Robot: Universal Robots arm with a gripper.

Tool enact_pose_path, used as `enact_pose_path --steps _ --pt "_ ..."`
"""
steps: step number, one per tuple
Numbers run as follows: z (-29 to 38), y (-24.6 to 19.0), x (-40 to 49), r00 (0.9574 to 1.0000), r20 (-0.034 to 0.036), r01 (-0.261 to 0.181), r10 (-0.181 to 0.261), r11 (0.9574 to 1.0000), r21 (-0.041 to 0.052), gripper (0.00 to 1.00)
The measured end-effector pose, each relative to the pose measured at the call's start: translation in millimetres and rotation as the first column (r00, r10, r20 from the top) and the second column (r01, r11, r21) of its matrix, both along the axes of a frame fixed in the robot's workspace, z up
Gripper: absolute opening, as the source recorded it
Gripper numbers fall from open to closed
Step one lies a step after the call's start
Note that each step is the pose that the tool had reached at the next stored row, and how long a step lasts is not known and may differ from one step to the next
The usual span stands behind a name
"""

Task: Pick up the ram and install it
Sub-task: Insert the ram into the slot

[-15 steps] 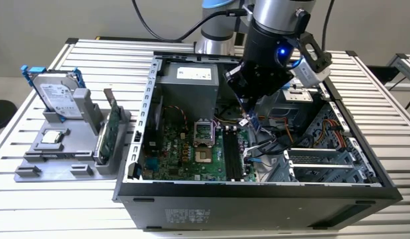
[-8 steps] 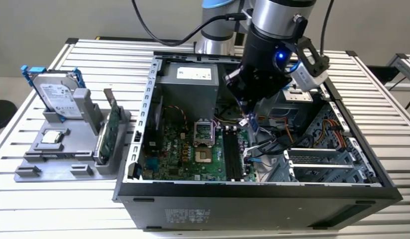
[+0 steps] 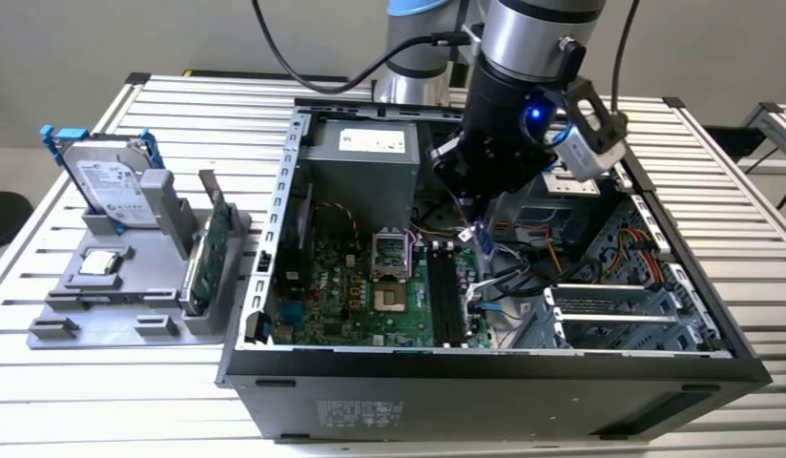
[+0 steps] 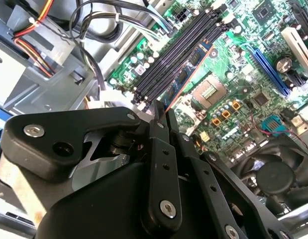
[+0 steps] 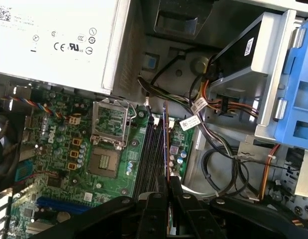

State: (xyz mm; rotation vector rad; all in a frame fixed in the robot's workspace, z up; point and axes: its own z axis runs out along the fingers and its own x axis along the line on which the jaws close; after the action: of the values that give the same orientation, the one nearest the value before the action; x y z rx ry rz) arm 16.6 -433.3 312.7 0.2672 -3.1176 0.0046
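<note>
- Dark-blue ram (image 5: 166,144) is pinched edge-on in the gripper (image 5: 166,185), fingers closed on its upper end; centre of the first wrist view.
- Stick hangs over the black slots (image 5: 150,159) beside the CPU socket (image 5: 110,124), long edge parallel to them, probably so it can drop straight in.
- Exterior view: gripper (image 3: 480,221) sits inside the open case (image 3: 495,367), mid-frame, above the motherboard (image 3: 355,286).
- Not seated yet.

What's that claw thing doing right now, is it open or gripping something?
Gripper: shut on the ram, held edge-on just above the memory slots on the motherboard.
</note>
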Motion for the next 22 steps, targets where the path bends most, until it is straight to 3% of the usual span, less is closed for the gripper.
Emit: enact_pose_path --steps 9,18,22 --pt "-5.5 0.1 0.0 1.0000 0.0001 0.005 -0.005 1.0000 -0.0003 0.00" --pt "-9.2 0.1 0.0 0.9952 0.0000 0.098 -0.098 0.9952 -0.0003 0.00" --pt "-10.0 0.1 0.1 0.9944 0.0000 0.106 -0.106 0.9944 -0.0006 0.00"
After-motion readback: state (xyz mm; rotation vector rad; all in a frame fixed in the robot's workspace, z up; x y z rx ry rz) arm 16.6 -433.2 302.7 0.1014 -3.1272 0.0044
